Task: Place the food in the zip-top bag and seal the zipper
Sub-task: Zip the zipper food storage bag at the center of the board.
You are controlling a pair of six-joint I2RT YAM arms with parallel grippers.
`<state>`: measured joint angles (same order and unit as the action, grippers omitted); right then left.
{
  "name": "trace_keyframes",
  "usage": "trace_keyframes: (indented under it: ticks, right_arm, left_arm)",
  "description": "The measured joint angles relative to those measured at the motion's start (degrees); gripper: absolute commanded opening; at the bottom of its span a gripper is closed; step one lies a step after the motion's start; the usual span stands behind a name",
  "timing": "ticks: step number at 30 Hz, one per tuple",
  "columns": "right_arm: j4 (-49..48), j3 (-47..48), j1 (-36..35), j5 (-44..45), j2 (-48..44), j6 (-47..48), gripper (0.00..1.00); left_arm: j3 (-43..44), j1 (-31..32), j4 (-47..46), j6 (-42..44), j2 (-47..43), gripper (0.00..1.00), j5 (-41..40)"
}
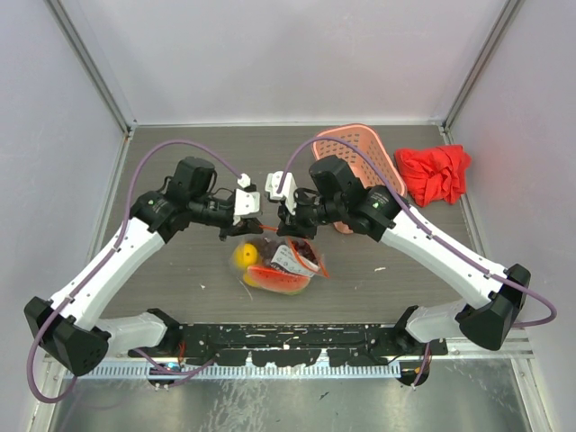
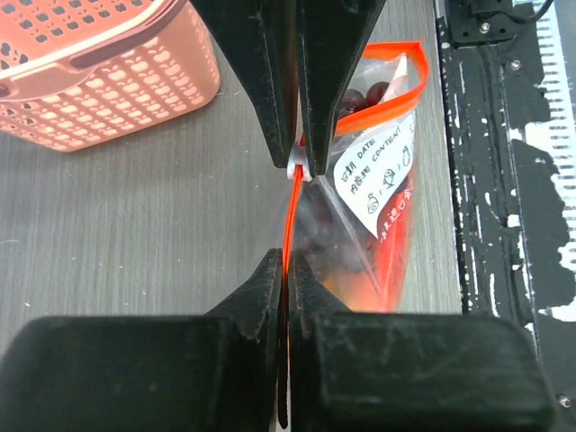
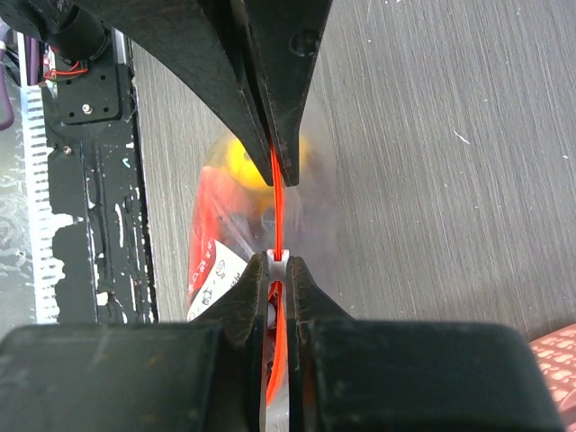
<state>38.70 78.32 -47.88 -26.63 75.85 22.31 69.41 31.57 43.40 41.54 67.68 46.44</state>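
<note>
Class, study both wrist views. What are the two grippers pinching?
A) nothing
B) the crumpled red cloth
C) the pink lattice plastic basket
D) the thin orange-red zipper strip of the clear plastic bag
D: the left gripper and right gripper each close on the thin orange-red zipper strip of the clear plastic bag.

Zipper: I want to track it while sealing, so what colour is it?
The zipper is orange-red; the left wrist view shows it best.
</note>
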Motion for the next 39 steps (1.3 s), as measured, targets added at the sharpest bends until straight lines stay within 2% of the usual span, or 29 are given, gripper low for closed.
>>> trace_keyframes:
  ticks: [8, 24, 39]
  right_arm:
    - [-0.09, -0.02, 0.0, 2.25, 0.02, 0.0, 0.0]
    - [1.84, -2.21, 0.46, 11.76, -2.8, -1.55, 0.0]
    - [5.75, -5.51, 8.07, 17.79, -5.88, -4.9, 0.0]
  left_arm:
    - [0.24, 0.35, 0.22, -0.46, -0.46, 0.0, -2.69]
    - [0.22, 0.68, -0.22, -5.11, -3.48, 0.0, -14.86]
    - [0.13, -1.03, -1.03, -9.66, -4.15, 0.0, -24.68]
